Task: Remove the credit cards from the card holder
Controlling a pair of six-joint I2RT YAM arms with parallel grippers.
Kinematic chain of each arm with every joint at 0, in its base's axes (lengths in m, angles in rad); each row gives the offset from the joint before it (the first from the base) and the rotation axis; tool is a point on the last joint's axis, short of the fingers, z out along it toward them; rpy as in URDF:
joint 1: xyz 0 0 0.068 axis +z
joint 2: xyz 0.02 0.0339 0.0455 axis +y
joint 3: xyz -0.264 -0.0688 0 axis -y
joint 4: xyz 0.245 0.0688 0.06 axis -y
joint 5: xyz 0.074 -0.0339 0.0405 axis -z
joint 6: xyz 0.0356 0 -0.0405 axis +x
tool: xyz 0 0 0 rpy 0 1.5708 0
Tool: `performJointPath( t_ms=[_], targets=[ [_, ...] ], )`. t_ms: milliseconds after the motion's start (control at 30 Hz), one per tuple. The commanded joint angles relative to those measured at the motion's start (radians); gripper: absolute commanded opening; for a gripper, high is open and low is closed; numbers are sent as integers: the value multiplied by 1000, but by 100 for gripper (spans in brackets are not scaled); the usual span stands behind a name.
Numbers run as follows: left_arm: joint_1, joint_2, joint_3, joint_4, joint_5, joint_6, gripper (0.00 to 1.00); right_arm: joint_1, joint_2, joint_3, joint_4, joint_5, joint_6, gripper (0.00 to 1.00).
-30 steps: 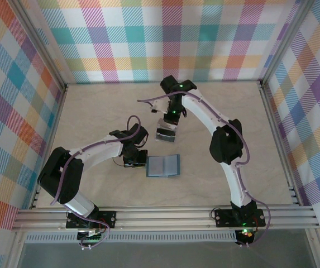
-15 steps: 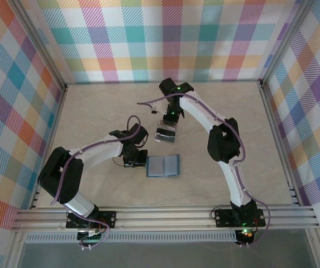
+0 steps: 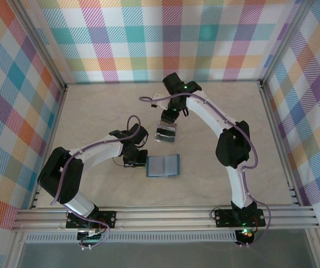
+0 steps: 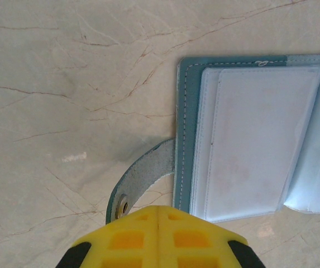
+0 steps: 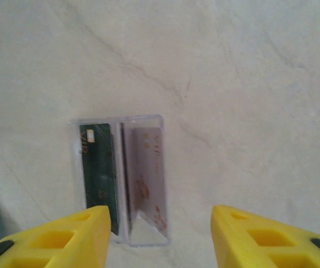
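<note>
Yellow right fingers (image 5: 260,234) point down, parted, over credit cards (image 5: 99,173)

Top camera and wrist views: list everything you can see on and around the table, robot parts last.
card holder: one, teal outside and pale blue inside, lying open mid-table
cards: two, one dark green and one silvery, side by side at the clear sleeve
clear sleeve: one, see-through, on the table beyond the card holder
table: one, beige marbled
walls: pastel plaid, on three sides
frame: silver metal rails, near edge
arms: two, white and black, left and right
left end effector: yellow, closed, at the card holder's snap strap
right end effector: yellow, open, above the sleeve
</note>
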Motion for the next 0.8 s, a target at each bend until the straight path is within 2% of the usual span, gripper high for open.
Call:
performJointPath(
  t_ms=[0,200,767],
  targets=[
    [8,-22,-17,-21,4,0,0,2,26,-16,-30,-36,28,54],
    [8,-28,-21,-24,3,1,0,1,77,-25,12,41,30,59],
    [8,-30,-22,-26,2,1,0,-24,124,-36,61,85,46,63]
  ],
)
